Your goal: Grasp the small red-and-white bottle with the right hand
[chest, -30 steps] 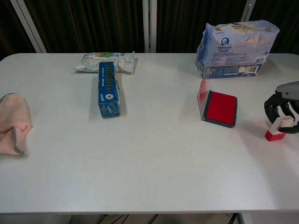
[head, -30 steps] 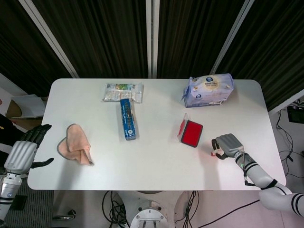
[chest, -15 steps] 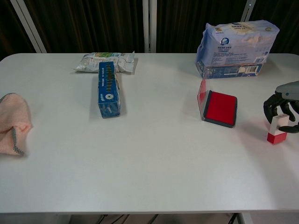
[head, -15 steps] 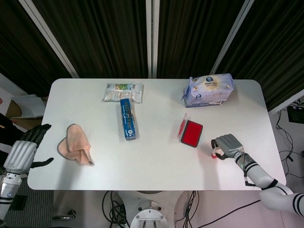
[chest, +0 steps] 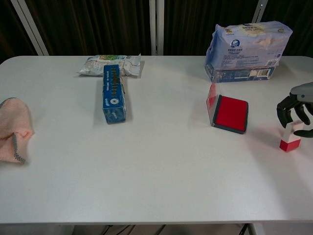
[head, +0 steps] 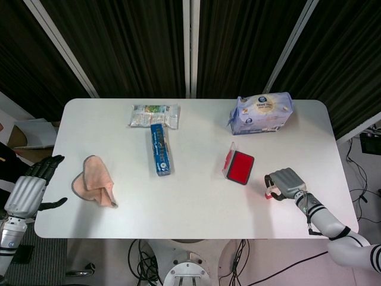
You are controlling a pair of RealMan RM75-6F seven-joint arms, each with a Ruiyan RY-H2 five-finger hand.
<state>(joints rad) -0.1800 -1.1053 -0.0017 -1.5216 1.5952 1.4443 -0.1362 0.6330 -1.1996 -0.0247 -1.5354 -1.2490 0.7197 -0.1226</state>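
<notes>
The small red-and-white bottle (chest: 290, 137) stands upright on the table near the right edge, red base down; in the head view the bottle (head: 269, 193) is only a small red spot. My right hand (chest: 296, 110) comes in from the right, its fingers curled round the bottle's white upper part. Seen from the head, the right hand (head: 286, 181) covers most of the bottle. My left hand (head: 28, 192) hangs beyond the table's left edge, fingers apart and holding nothing.
A red-lidded box (chest: 230, 112) lies just left of the bottle. A tissue pack (chest: 248, 51) sits at the back right. Further left are a blue carton (chest: 113, 94), a snack bag (chest: 108, 64) and a pink cloth (chest: 13, 129). The table edge (head: 351, 196) is close to the right hand.
The bottle went from leaning to standing upright. My right hand shifted slightly up and to the right while staying curled round its top. The left hand has not moved.
</notes>
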